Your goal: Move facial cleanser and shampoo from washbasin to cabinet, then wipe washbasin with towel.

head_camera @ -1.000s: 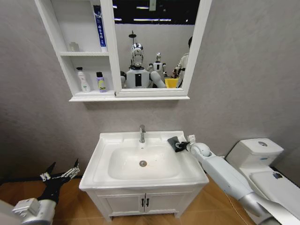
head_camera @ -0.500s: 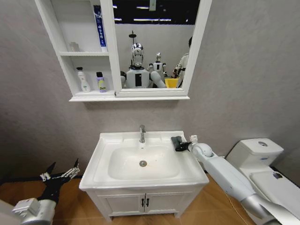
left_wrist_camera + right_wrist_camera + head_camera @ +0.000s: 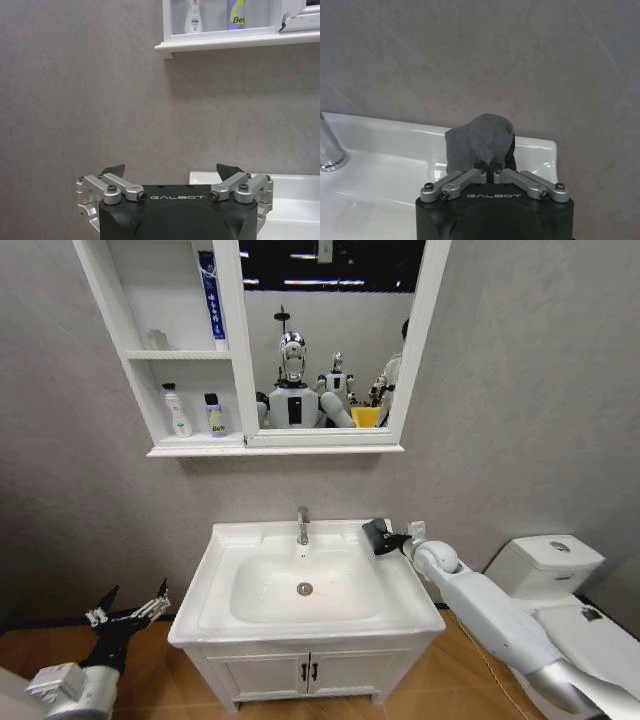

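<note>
We are holding the towel [image 3: 377, 536] pinched between the closed fingers of our right gripper [image 3: 385, 539], over the back right corner of the washbasin [image 3: 230, 545], just right of the tap [image 3: 303, 525]. Our left gripper [image 3: 130, 614] is hanging with its fingers spread, low beside the washbasin's left edge. A white bottle [image 3: 177, 410] and a purple bottle [image 3: 215, 415] are standing side by side on the lowest shelf of the cabinet [image 3: 110, 300].

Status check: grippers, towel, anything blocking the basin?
Right gripper shut on towel, at washbasin back right corner. Left gripper open, parked low beside basin. Two bottles in cabinet. Nothing in the way.
</note>
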